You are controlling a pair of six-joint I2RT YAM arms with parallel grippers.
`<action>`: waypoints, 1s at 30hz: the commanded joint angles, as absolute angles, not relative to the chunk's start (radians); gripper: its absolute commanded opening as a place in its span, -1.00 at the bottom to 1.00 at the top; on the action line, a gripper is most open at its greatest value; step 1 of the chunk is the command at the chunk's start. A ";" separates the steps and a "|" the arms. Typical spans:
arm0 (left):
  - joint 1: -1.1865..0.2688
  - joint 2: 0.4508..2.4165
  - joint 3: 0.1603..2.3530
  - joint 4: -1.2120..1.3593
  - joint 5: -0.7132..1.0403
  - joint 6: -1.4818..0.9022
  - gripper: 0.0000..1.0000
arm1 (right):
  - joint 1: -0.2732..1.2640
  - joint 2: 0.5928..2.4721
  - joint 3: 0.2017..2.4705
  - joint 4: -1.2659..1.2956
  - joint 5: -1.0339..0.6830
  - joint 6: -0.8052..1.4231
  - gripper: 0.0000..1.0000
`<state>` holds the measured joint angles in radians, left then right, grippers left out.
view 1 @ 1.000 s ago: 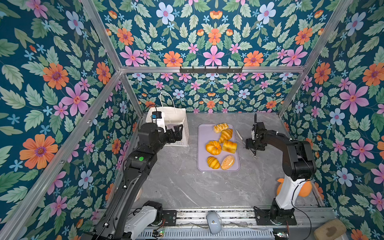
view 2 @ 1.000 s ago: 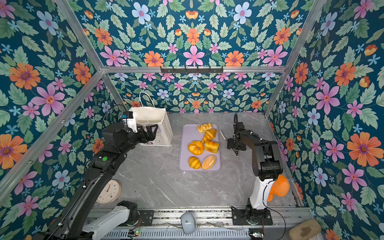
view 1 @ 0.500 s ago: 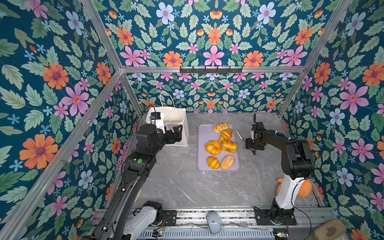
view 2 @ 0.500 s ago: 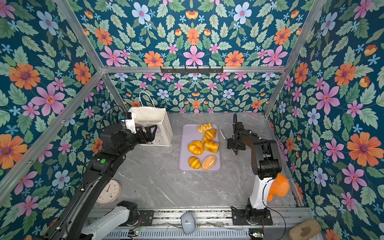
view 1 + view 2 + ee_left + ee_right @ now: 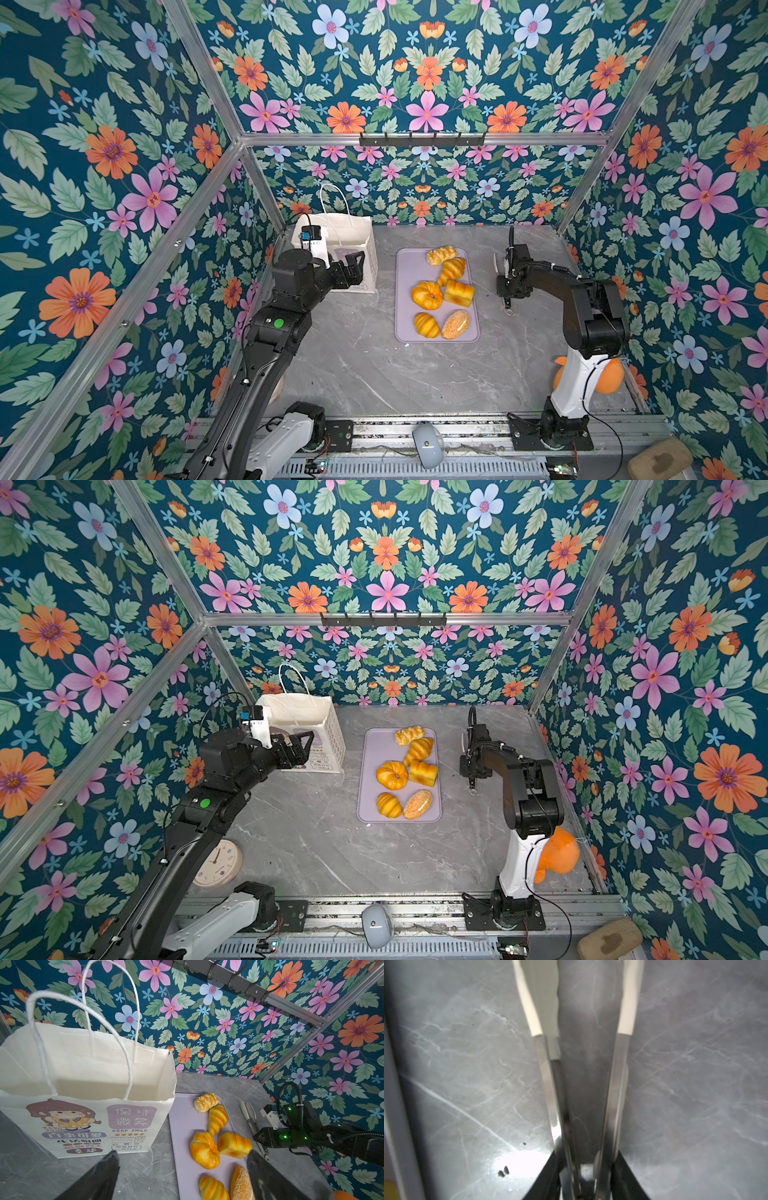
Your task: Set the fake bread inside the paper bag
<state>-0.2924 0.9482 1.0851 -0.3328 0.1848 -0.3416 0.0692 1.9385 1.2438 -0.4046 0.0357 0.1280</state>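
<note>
Beside the lilac tray [image 5: 409, 266], right claw [image 5: 585, 1169] clamped on tongs [image 5: 615, 1084], left claw [image 5: 182, 1154] wide open before paper bag [image 5: 99, 1113]

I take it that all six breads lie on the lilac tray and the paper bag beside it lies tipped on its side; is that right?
Not quite: the bag stands upright with its mouth open, not on its side, as the left wrist view shows. All six breads do lie on the tray beside it.
</note>
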 commanded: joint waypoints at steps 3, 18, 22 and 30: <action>-0.290 0.939 1.094 -0.330 0.193 -0.341 0.92 | 0.073 1.914 1.219 -0.458 -0.070 0.117 -0.41; -0.291 0.921 1.057 -0.285 0.196 -0.335 0.92 | 0.074 1.777 1.184 -0.477 -0.227 0.154 -0.49; -0.290 0.922 1.026 -0.223 0.238 -0.295 0.95 | 0.080 1.681 1.168 -0.484 -0.337 0.187 -0.51; -0.298 0.952 1.001 -0.076 0.388 -0.255 0.95 | 0.095 1.498 1.179 -0.553 -0.448 0.219 -0.56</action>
